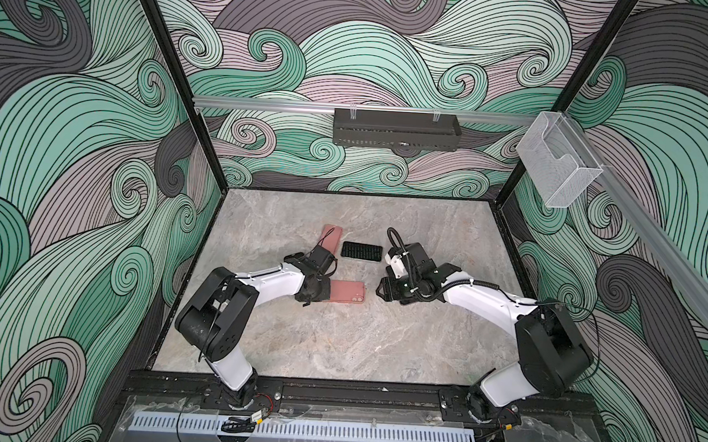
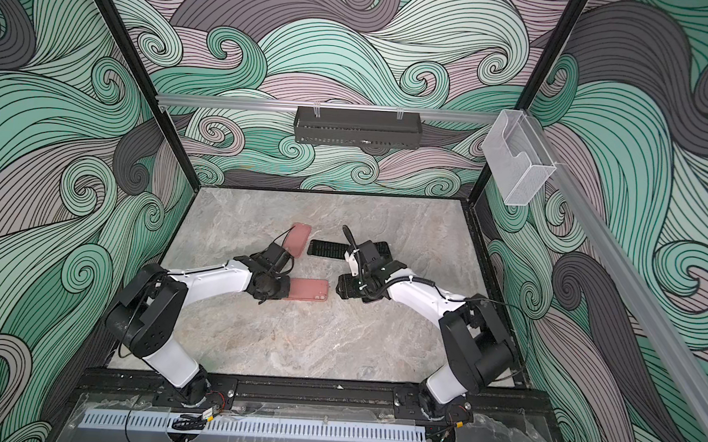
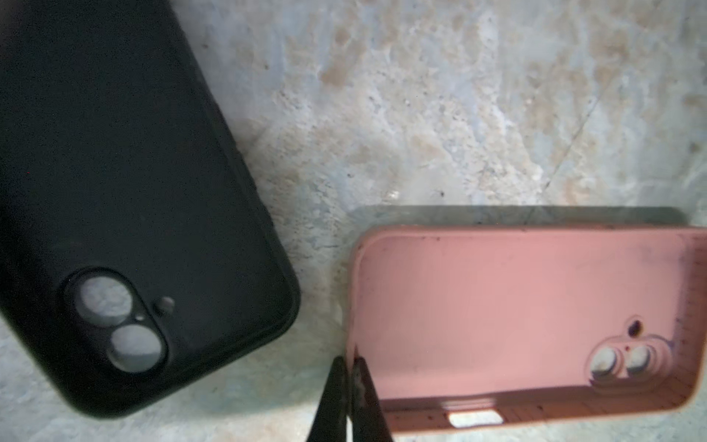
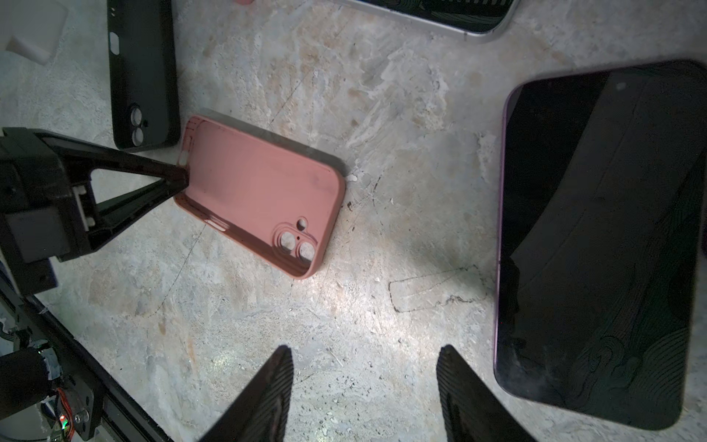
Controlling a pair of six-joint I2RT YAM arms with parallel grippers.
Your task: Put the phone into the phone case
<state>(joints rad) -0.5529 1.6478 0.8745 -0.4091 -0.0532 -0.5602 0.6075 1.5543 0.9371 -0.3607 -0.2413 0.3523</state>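
The left gripper is pinching the end wall of the pink case, which is facing open side up on the table. The phone is lying screen up to the right of it, apart. The right gripper is hovering, fingers spread, holding nothing.

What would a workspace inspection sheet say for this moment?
Surface: marble-look tabletop, scuffed, nothing spilled.
Job's things: pink case open side up, empty; purple-edged phone face up, apart from it.
Clutter: black case, silver-edged phone, pink slab, phone or case unclear.
Grippers: left gripper shut on the pink case's end wall; right gripper open, holding nothing, above bare tabletop.
Cables: black wrist cable looped above the right arm; loose wires at front rail.
Surroundings: wave-patterned walls; black tray and clear holder on rails.
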